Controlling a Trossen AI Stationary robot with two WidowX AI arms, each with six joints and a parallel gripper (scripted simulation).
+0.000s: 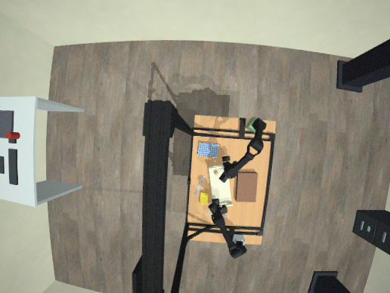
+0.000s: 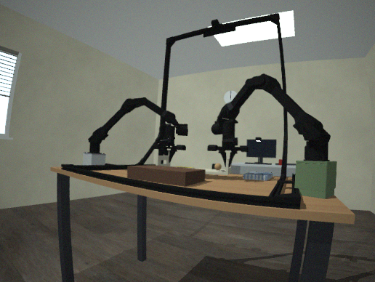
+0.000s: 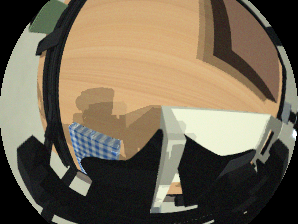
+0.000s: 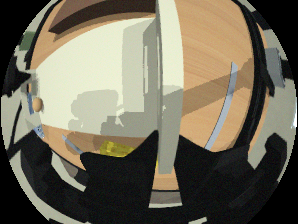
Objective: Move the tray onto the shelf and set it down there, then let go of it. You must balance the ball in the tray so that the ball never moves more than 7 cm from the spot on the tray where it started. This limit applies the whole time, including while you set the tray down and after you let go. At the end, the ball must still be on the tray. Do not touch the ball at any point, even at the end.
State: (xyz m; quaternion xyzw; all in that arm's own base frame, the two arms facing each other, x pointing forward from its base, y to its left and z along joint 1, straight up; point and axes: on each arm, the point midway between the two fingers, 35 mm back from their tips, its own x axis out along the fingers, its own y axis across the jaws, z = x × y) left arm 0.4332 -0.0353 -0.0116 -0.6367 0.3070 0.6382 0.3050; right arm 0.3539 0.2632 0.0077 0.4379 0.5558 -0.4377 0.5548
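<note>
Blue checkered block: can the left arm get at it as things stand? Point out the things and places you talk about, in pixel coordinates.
Probably not: the left gripper (image 1: 226, 170) (image 2: 227, 160) (image 3: 167, 133) is shut on the tray (image 1: 221, 186) (image 2: 227, 165) (image 3: 220, 125) (image 4: 95, 75), which bears the ball (image 1: 216, 172) (image 2: 217, 166) (image 4: 38, 104). Otherwise the blue checkered block (image 1: 208, 149) (image 2: 258, 176) (image 3: 95, 142) looks close by, uncovered.

The left end effector points downward, fingers closed on an upright end wall of the tray. The ball sits near that wall. A brown block rests flat on the bench, nearer the viewpoint than the tray.
</note>
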